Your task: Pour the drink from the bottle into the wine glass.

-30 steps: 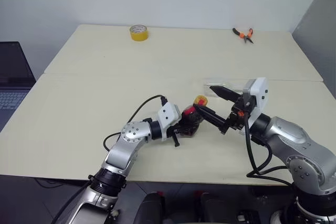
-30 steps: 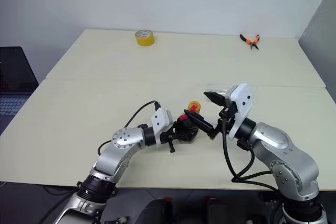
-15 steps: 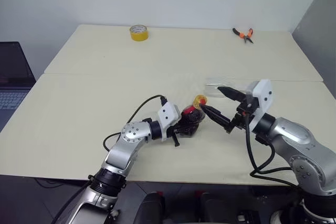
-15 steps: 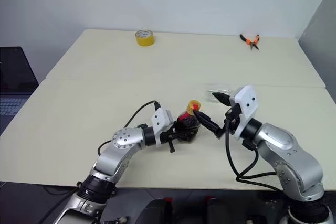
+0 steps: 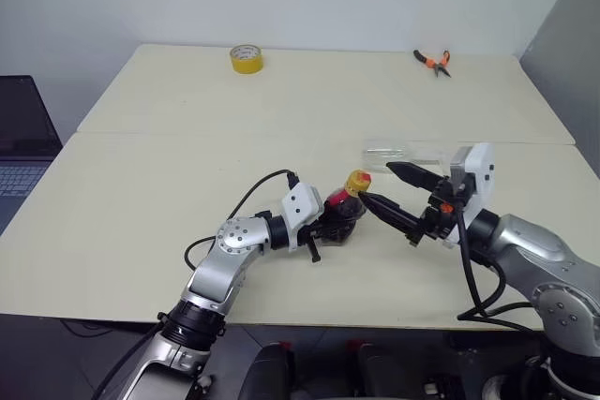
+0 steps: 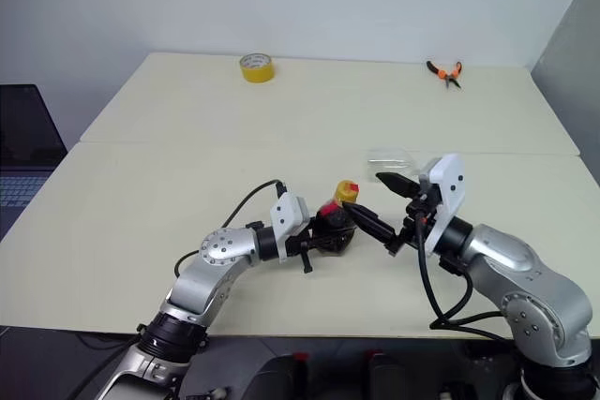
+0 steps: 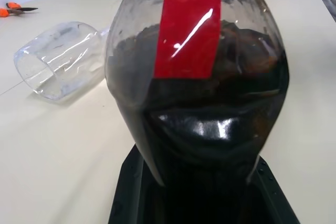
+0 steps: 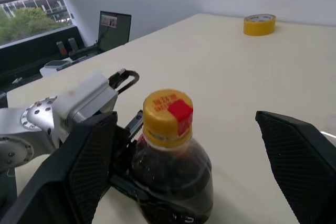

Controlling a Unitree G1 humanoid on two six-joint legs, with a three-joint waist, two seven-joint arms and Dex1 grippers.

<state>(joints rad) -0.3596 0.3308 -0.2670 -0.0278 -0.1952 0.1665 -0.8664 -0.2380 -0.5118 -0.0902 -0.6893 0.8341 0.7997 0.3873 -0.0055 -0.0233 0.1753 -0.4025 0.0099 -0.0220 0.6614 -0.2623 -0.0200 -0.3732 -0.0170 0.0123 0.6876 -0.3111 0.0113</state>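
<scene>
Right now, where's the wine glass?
The wine glass lies on its side on the table, right of centre, just behind the right tool and the bottle.

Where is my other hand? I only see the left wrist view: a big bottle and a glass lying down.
Observer: Your right hand is open, pointing at the top of the bottle.
Operator: Is the lid on?
Observer: Yes, a yellow cap sits on it.
Operator: What else is there?
Observer: A yellow tape roll at the far side of the table.
</scene>
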